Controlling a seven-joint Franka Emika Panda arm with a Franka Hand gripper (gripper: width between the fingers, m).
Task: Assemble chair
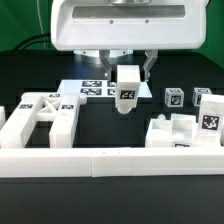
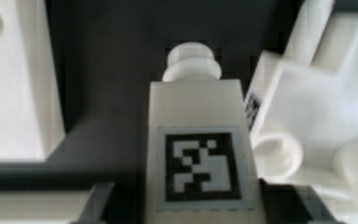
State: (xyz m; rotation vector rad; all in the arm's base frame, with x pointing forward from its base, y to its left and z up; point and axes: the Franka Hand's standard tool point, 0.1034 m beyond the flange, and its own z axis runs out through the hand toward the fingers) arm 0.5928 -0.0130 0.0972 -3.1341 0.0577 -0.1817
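- Far over on the exterior view's left there's a white cross-braced frame (image 1: 45,115) lying on the black table (image 1: 100,128), with a tag showing on its top face.
- A long low rail (image 1: 110,160) runs across the front, nearer the camera than everything else.
- Behind the middle of the scene the marker board (image 1: 90,88) lies flat on the table.
- Dead centre, the gripper (image 1: 128,76) hangs down from the arm with its fingers clamped on a white leg (image 1: 127,95). It holds the leg upright by its sides, with the tag facing the camera.
- The leg sits in front of the marker board, between the frame and the pieces on the right. Its bottom end floats above the table, though I honestly can't tell by how much.
- The wrist view has the same leg (image 2: 197,140) filling the shot, with a big tag on its face and a round peg (image 2: 190,62) sticking out of the far end. There are blurry white parts on both sides, too soft to name.
- Right of the leg is a small block (image 1: 172,98) with a tag, and a second small block (image 1: 203,97) stands near it.
- Closer to the rail on the exterior view's right is a bigger blocky piece (image 1: 178,132) with its own tag.
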